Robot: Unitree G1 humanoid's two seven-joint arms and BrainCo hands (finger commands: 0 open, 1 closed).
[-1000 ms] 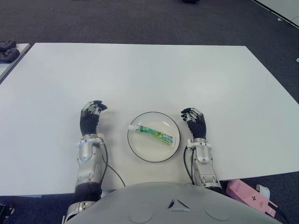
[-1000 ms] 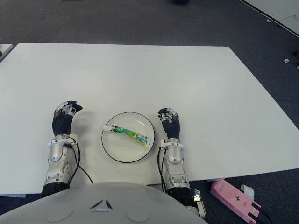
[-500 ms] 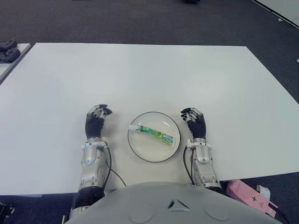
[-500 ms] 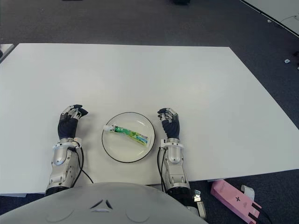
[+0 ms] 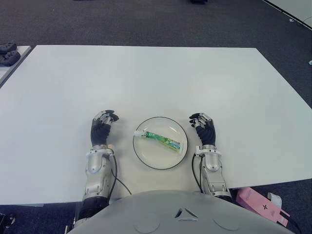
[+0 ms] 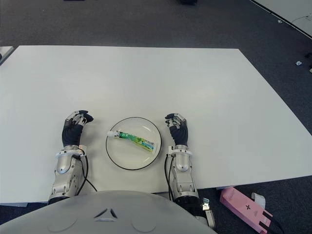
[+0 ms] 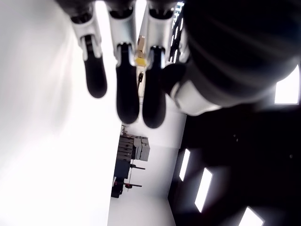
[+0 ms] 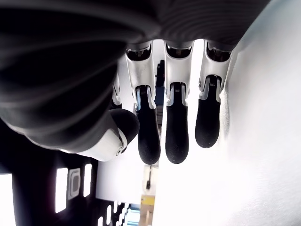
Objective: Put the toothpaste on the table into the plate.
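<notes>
A green and white toothpaste tube (image 5: 160, 139) lies slanted inside the white, dark-rimmed plate (image 5: 146, 155) near the table's front edge. My left hand (image 5: 101, 127) shows just left of the plate, fingers relaxed and holding nothing. Just right of the plate is my right hand (image 5: 204, 127), fingers also relaxed and empty. In the wrist views the left fingers (image 7: 128, 89) and the right fingers (image 8: 175, 132) hang loosely over the white tabletop with nothing between them.
The white table (image 5: 156, 78) stretches wide behind the plate. A pink box (image 5: 258, 204) lies on the dark floor at the front right. Dark controllers (image 5: 9, 52) show at the far left beyond the table's corner.
My left hand has moved right and slightly nearer, closing in beside the plate. The toothpaste, the plate and my right hand have not moved.
</notes>
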